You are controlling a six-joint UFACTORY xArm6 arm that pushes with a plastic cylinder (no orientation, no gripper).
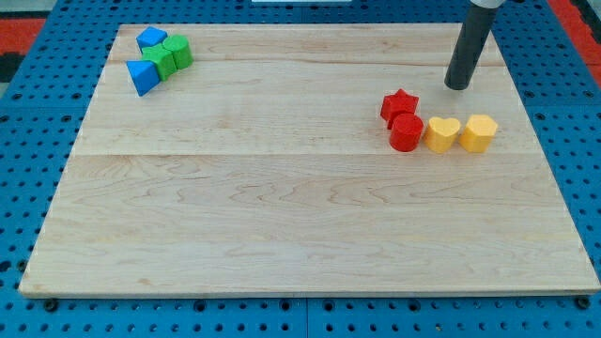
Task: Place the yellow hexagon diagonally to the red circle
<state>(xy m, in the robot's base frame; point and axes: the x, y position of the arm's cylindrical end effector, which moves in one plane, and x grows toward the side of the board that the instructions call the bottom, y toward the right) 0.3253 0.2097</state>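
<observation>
The yellow hexagon [478, 132] lies at the view's right, touching the right side of a yellow heart [442, 134]. The red circle [407, 132] sits just left of the heart, touching it, so the three form a row. A red star [399, 104] rests against the circle's upper left. My tip [456, 86] stands on the board above the row, about a block's width above the heart and hexagon, touching no block. The rod rises out of the view's top.
At the view's upper left, a cluster holds a blue block [150, 39], two green blocks [177, 52] [160, 62] and a blue triangle-like block [143, 77]. The wooden board [282, 207] lies on a blue perforated table [28, 113].
</observation>
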